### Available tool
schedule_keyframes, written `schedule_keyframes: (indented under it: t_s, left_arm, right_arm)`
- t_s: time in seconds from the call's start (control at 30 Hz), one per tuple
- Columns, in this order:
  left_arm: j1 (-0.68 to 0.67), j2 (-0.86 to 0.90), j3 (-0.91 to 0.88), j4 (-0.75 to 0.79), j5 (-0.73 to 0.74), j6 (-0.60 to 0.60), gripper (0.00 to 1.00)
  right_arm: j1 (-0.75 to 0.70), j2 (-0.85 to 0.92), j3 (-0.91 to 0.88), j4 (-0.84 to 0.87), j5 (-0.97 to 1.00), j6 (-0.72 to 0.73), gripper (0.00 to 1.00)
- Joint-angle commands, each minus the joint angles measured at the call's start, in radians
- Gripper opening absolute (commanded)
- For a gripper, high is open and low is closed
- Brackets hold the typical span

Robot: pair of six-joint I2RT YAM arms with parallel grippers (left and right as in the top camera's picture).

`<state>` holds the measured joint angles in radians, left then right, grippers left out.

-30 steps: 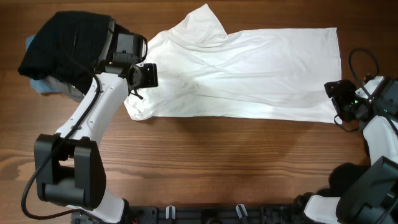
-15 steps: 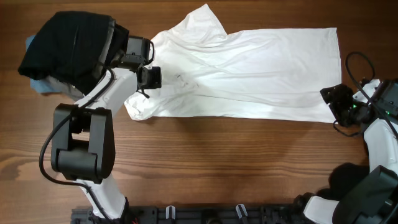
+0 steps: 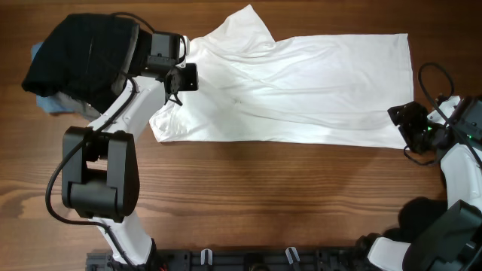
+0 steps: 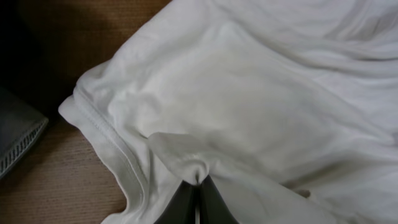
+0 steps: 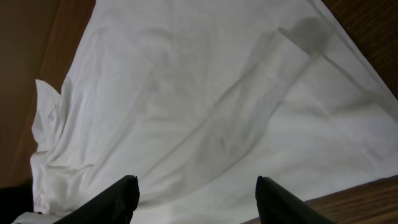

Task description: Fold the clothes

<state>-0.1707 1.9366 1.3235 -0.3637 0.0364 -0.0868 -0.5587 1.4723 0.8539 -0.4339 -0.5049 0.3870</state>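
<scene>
White links, black joints, cables, dark left tool

From overhead we look straight down on the whole table. Our left wrist view sits close over the white shirt at its 9 o'clock end — the right wrist view looks across the same shirt from 3 o'clock, farther back.

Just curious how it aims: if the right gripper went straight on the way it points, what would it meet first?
Most likely the white shirt, spread right ahead of the open right gripper; how far off is hard to judge.
</scene>
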Motion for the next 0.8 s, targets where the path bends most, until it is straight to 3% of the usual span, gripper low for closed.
schedule_keyframes:
  t_s: [0.0,0.17,0.2,0.27,0.3,0.37,0.53,0.77]
  left_arm:
    - [0.005,-0.018,0.018,0.033,0.012,0.005,0.04]
    - [0.005,-0.005,0.018,0.065,0.012,0.035,0.04]
    - [0.005,-0.005,0.018,0.068,0.012,0.035,0.1]
    - [0.005,-0.008,0.018,0.052,0.011,0.035,0.61]
    - [0.006,-0.017,0.018,0.027,0.007,0.034,0.74]
    - [0.006,-0.055,0.032,-0.095,-0.03,0.034,0.82]
    - [0.013,-0.121,0.042,-0.48,-0.121,0.027,0.88]
    - [0.1,-0.117,0.016,-0.734,-0.035,0.027,0.73]
  right_arm:
    - [0.002,-0.016,0.017,-0.001,0.011,-0.018,0.65]
    - [0.002,-0.016,0.017,-0.002,0.011,-0.018,0.65]
    - [0.002,-0.016,0.017,-0.002,0.011,-0.017,0.65]
    - [0.002,-0.016,0.017,-0.002,0.011,-0.017,0.65]
    - [0.002,-0.016,0.017,-0.002,0.011,-0.017,0.65]
    - [0.002,-0.016,0.017,-0.006,0.011,-0.018,0.65]
    - [0.002,-0.016,0.017,-0.028,0.043,-0.021,0.66]
    - [0.002,-0.015,0.016,-0.045,0.087,-0.021,0.68]
